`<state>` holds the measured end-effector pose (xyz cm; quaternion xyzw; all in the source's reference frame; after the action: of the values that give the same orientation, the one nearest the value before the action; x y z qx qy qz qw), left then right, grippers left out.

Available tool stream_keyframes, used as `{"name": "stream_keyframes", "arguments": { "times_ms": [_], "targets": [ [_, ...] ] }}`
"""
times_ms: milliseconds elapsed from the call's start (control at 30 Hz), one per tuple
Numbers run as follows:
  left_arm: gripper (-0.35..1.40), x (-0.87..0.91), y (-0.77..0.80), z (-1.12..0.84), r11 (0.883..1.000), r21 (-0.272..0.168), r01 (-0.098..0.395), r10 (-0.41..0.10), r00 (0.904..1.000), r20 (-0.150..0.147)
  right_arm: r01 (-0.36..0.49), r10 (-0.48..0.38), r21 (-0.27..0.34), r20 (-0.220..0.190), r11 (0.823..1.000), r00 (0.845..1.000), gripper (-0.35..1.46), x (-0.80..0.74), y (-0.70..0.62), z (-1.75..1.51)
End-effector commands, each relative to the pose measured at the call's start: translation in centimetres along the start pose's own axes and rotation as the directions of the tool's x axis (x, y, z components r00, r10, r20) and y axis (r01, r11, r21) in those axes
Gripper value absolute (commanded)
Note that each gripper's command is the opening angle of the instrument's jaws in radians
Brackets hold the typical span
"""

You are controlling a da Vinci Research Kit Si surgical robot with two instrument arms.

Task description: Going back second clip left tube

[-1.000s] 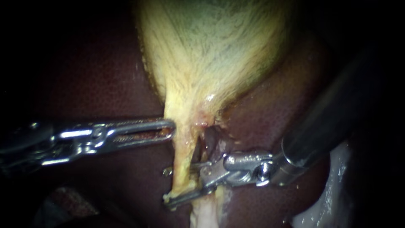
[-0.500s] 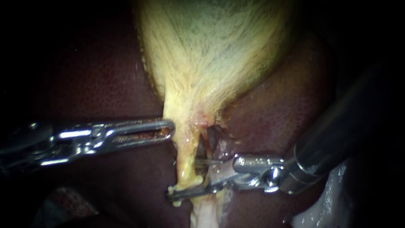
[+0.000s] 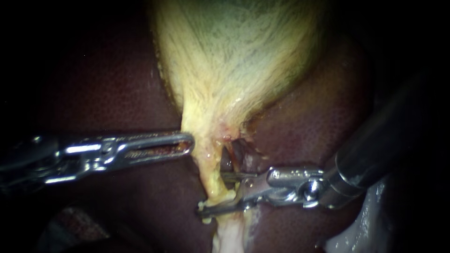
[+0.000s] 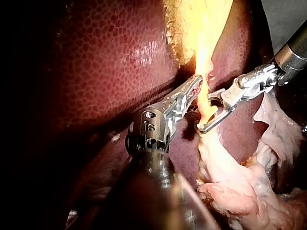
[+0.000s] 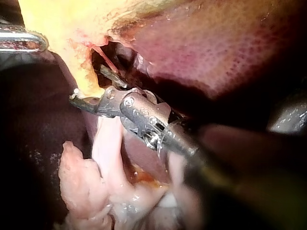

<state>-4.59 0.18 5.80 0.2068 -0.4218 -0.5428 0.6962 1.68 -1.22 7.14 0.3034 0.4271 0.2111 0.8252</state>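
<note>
The pale yellow-green gallbladder (image 3: 239, 51) narrows downward into a yellow tube (image 3: 211, 175) over the dark liver (image 3: 117, 84). My left instrument (image 3: 190, 143) comes in level from the left with its jaws shut, and the tip rests against the tube's left edge. It also shows in the left wrist view (image 4: 195, 82). My right instrument (image 3: 213, 193) enters from the right with its jaws open. One jaw lies above and one below the yellow tube, which sits loosely between them (image 4: 206, 112) (image 5: 88, 86). A thinner reddish tube (image 3: 228, 161) runs just to the right.
Pale whitish tissue (image 3: 229, 234) continues below the yellow tube. Pinkish fatty tissue (image 4: 240, 191) is heaped ahead of the right instrument's shaft. Glistening pale tissue (image 3: 370, 220) lies at the lower right under the right shaft.
My right instrument has drawn back to the right, its open jaws still around the yellow tube. The tube's lower end has followed slightly right. The left instrument has stayed still.
</note>
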Motion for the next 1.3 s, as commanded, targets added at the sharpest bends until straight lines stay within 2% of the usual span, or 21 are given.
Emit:
{"name": "stream_keyframes", "arguments": {
  "times_ms": [33,100,367,667,833,900,1033,1300],
  "targets": [
    [-0.35,0.00,0.00,0.00,1.000,0.000,0.000,0.000,1.0000,0.000,0.001,-0.001,0.005,0.001,1.000,1.000,0.58,-0.01,0.00,0.01],
    [-0.35,0.00,0.00,0.00,1.000,0.000,0.000,0.000,1.0000,0.000,0.000,-0.001,0.029,0.003,1.000,1.000,0.58,-0.02,0.00,0.02],
    [-0.35,0.00,0.00,0.00,1.000,0.000,0.000,0.000,1.0000,0.000,0.000,0.006,0.113,-0.052,0.994,0.999,0.58,0.04,0.00,0.13],
    [-0.35,0.00,-0.01,0.02,1.000,-0.001,0.000,0.000,1.0000,0.000,0.013,-0.007,0.121,-0.048,0.993,0.999,0.58,-0.05,0.01,0.39],
    [-0.35,0.00,-0.01,0.02,1.000,-0.001,0.000,0.000,1.0000,0.000,0.015,-0.009,0.124,-0.050,0.992,0.999,0.58,-0.08,0.01,0.43],
    [-0.35,0.00,-0.01,0.02,1.000,-0.001,0.001,-0.001,1.0000,0.000,0.014,-0.010,0.120,-0.038,0.993,0.999,0.58,-0.07,0.01,0.43],
    [-0.35,0.00,-0.01,0.02,1.000,-0.001,0.001,-0.001,1.0000,0.001,0.012,-0.013,0.108,0.010,0.994,1.000,0.58,-0.07,-0.01,0.42],
    [-0.35,0.00,-0.01,0.01,1.000,-0.001,0.000,0.000,1.0000,0.000,0.013,-0.015,0.099,0.019,0.995,1.000,0.58,-0.02,-0.13,0.39]
  ]
}}
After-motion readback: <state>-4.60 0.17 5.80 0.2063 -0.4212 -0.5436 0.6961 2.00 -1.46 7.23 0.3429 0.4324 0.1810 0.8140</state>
